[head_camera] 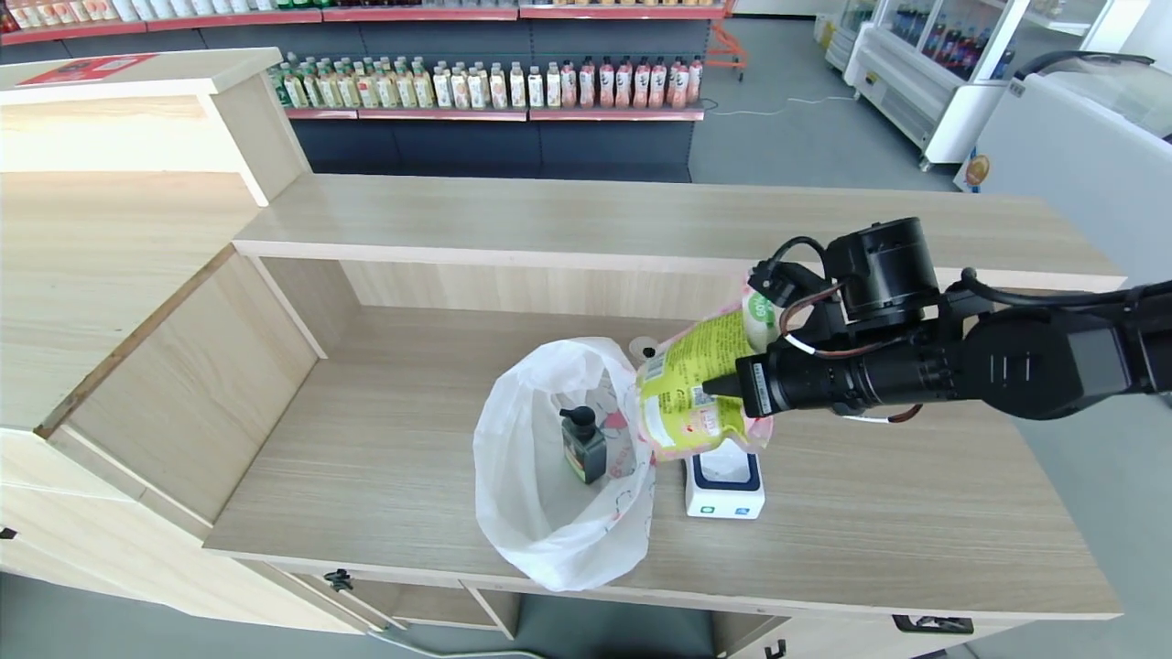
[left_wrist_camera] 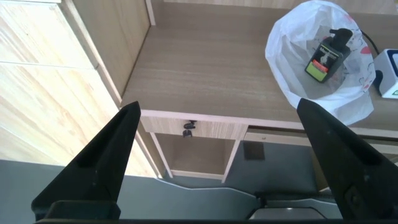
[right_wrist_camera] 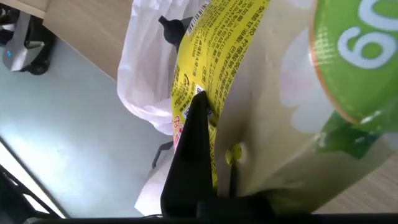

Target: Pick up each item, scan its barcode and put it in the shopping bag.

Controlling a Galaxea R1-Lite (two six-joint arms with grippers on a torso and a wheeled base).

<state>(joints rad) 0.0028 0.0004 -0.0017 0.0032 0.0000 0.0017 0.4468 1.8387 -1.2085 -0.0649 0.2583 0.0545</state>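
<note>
Right pincer (head_camera: 712, 389) grips pouch (head_camera: 700, 352) between its fingers; pouch over scanner (head_camera: 724, 499), beside shopping bag (head_camera: 513, 458)

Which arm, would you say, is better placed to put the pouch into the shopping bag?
Right: the right gripper holds the pouch beside the shopping bag; the left gripper hangs open, off the counter.

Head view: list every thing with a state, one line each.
shopping bag: open, on the counter.
pump bottle: standing inside the shopping bag.
pouch: held above the scanner.
scanner: on the counter, beside the shopping bag.
right gripper: shut on the pouch.
left gripper: open, empty.
</note>
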